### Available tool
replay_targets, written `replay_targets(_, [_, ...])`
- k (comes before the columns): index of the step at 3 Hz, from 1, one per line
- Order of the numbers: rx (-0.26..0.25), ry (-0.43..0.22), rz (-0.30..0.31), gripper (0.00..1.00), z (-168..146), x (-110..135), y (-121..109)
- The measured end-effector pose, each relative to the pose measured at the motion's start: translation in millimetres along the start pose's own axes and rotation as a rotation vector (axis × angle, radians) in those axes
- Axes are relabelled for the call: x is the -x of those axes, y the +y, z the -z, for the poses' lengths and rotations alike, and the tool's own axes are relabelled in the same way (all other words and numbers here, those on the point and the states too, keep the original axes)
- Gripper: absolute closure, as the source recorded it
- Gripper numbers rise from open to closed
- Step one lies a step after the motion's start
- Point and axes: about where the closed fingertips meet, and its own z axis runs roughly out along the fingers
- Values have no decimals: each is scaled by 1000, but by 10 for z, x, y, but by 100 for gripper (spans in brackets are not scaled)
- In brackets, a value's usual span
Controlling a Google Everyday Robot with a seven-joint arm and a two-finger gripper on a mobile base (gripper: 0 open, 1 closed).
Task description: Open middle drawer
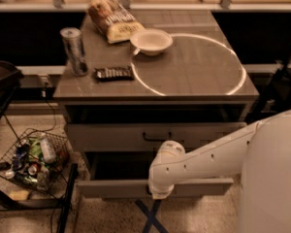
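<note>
The grey cabinet [155,89] has a taller drawer front [106,137] with a dark bar pull [157,136]. Below it, the middle drawer [111,188] shows as a low flat grey front. It stands pulled out toward me, with a dark gap [116,166] behind it. My white arm [208,157] reaches in from the right and bends down at the drawer's centre. My gripper [155,194] is at the middle of that front, where the pull lies, and is hidden under the wrist. A third drawer is not visible.
On the cabinet top are a metal can [73,50], a snack bag [114,19], a white bowl [151,41] and a dark flat packet [114,73]. A wire basket of bottles [36,161] stands on the floor at left. My body [276,178] fills the right.
</note>
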Motion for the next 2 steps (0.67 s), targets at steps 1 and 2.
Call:
replay_targets(1, [0, 0, 0, 100, -4, 0, 0])
replay_targets(2, [0, 0, 0, 100, -2, 0, 0])
